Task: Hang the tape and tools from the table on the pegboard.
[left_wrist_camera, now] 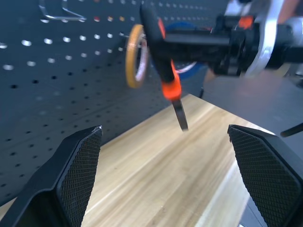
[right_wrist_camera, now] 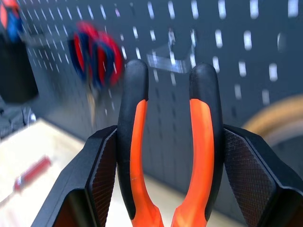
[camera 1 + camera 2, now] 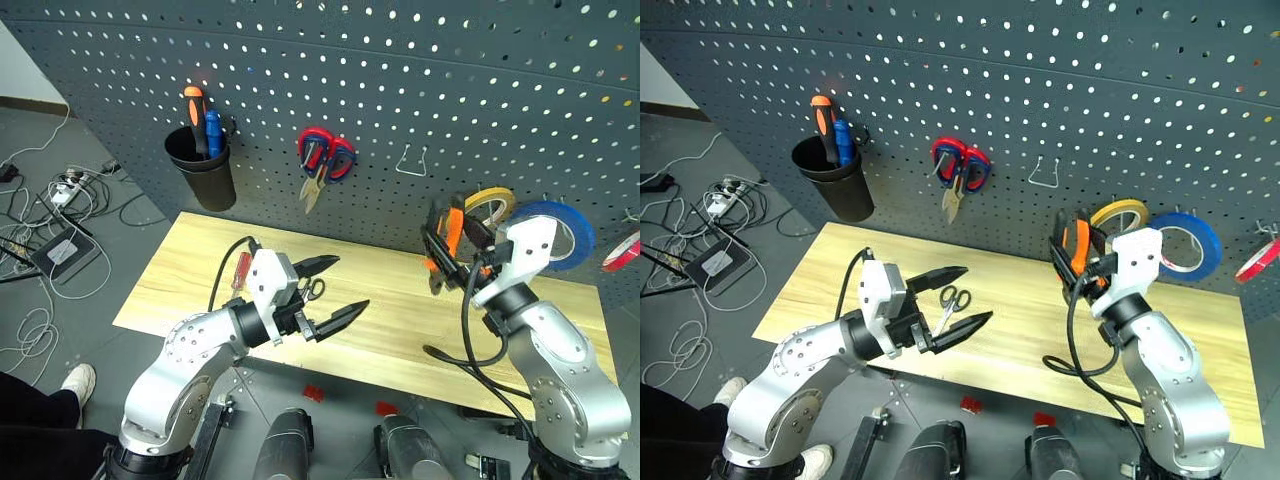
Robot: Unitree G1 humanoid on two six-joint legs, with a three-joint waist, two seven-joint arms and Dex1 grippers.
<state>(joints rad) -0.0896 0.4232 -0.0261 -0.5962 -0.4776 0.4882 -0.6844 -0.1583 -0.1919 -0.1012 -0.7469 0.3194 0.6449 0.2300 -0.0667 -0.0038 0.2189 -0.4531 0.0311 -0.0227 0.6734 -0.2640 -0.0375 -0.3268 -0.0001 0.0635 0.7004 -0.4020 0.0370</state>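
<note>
right gripper clamped on the pliers, handles up before the pegboard | left gripper gaping, empty | risk: handles miss the wire hook at 11 o'clock (grip is narrow) and drop | scissors, red screwdriver on table | pink tape cut off at 3 o'clock, plier tips hidden

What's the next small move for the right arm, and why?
Probably carry the pliers on toward the empty wire hook on the pegboard. The right gripper is clamped on both handles, lifted off the table, and in its wrist view that hook sits just above the handle tips.
</note>
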